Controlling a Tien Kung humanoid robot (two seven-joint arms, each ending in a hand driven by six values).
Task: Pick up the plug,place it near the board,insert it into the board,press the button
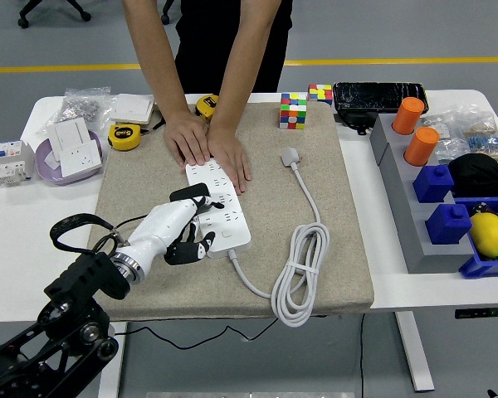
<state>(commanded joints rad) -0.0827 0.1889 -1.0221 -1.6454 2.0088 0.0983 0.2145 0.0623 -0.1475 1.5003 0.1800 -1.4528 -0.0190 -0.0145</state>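
A white power strip (219,207) is laid on a tan mat (315,249), running from far left to near right. Its far end is held down by a person's two hands (207,148), pressed flat side by side. The left hand (176,232) is brought in from the near left and set against the strip's left edge, over the black plug (191,194), which is mostly covered by the white palm and fingers. The fingers are curled, dark fingertips (201,245) over the strip's top and at its left edge; whether the plug is actually pinched cannot be told. A black cable (134,222) is trailed from the plug toward the wrist. The strip's white cord (303,265) is coiled at its right, ending in a white plug (291,156) on the far mat.
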